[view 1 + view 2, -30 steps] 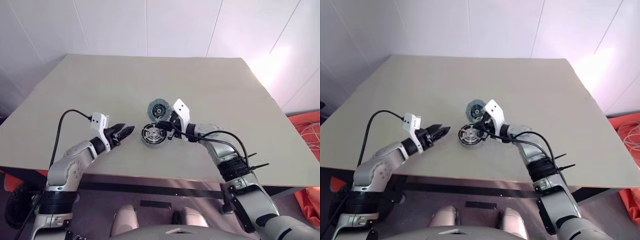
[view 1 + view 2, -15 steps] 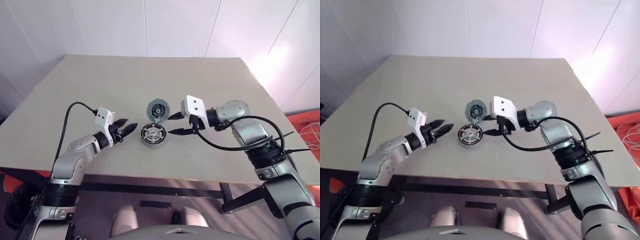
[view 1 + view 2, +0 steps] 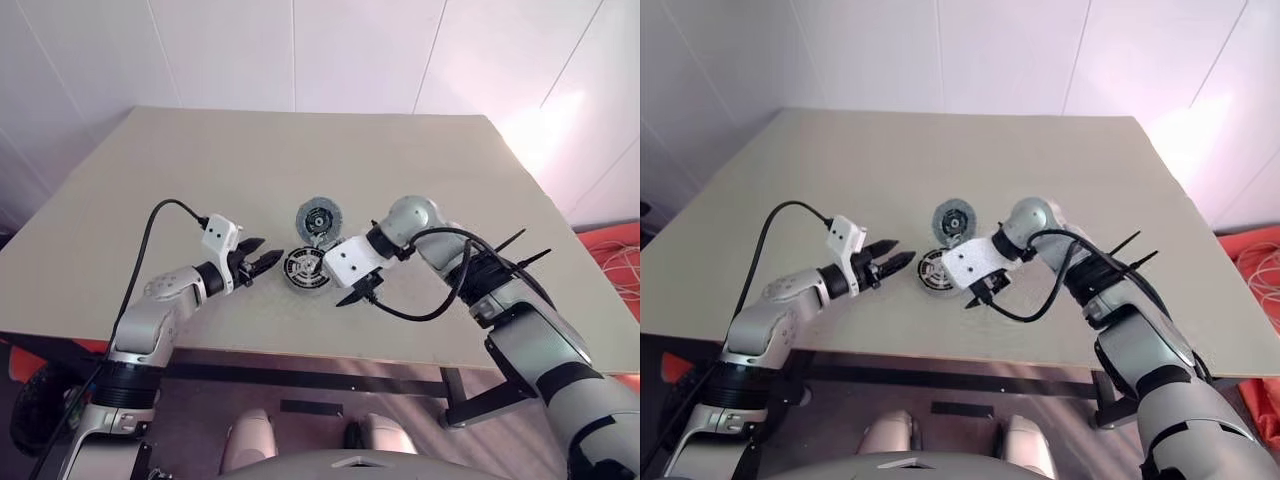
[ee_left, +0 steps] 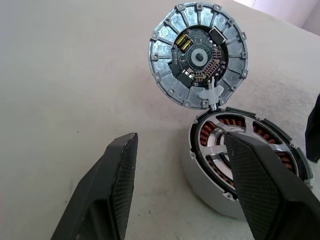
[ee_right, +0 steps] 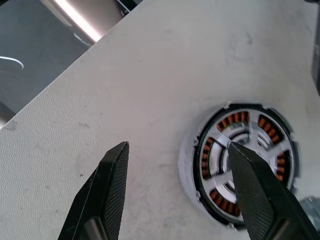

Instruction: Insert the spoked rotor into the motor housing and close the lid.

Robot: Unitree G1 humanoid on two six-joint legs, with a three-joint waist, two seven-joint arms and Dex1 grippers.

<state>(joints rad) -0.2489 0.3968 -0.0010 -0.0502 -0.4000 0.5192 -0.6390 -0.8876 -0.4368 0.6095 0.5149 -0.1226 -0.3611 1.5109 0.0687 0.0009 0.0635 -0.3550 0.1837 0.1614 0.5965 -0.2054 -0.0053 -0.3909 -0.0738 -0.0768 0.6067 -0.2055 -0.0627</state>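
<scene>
Left eye view: left gripper (image 3: 262,262) sits left of centre in the frame, fingers parted and holding nothing, tips pointing right toward the motor housing (image 3: 306,270) and stopping just short of it. Right gripper (image 3: 357,293) is just right of and below the housing, angled down toward the table (image 3: 180,190), jaws spread, nothing between them.

Motor housing lies flat on the table at frame centre. Spoked rotor (image 4: 248,155) is seated inside it: silver spokes lie across the copper windings, seen in both wrist views. Lid (image 3: 318,217) lies just above the housing in the frame, rim touching or nearly touching the housing rim, its circuit-board side up, off the housing. A small white clip at the lid's lower edge meets the housing rim in the left wrist view.

Left wrist view: one left finger (image 4: 260,185) overlaps the housing's near edge; contact cannot be judged.
</scene>
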